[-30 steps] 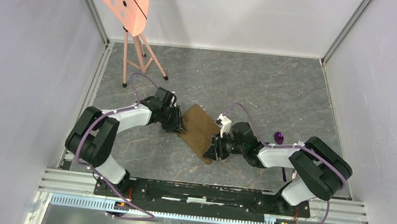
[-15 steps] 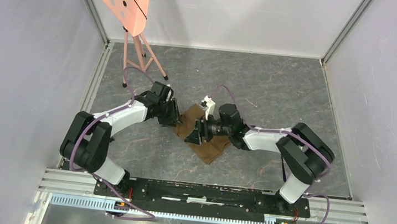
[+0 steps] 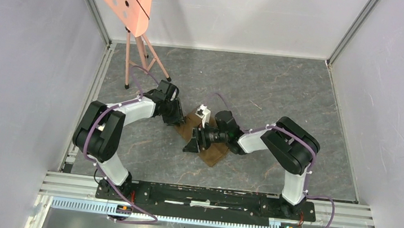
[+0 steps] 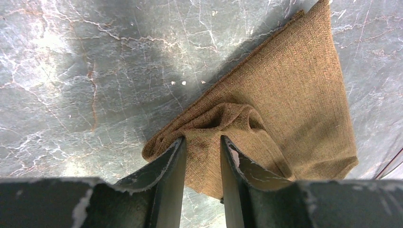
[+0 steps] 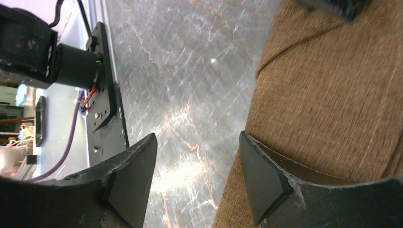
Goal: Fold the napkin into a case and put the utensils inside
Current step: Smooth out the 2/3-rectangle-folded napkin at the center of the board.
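The tan-brown napkin (image 3: 213, 154) lies folded over in layers on the grey marble table, mid-left. My left gripper (image 3: 178, 120) is at its far left corner. In the left wrist view the left gripper (image 4: 202, 145) is part open over a bunched fold of the napkin (image 4: 294, 95). My right gripper (image 3: 190, 144) is low over the napkin's left edge. In the right wrist view the right gripper (image 5: 197, 164) stands open with only bare table between its fingers, and one finger (image 5: 261, 180) lies against the edge of the napkin (image 5: 332, 95). The utensils are out of view.
A pink perforated board on a thin-legged stand (image 3: 135, 56) stands at the back left. White walls close in three sides. The metal rail (image 3: 208, 197) with both arm bases runs along the near edge. The right arm reaches across the table's middle.
The right arm swept left across the napkin, carrying its right part over, and its gripper opened wide. The left gripper stayed at the napkin's far left corner.
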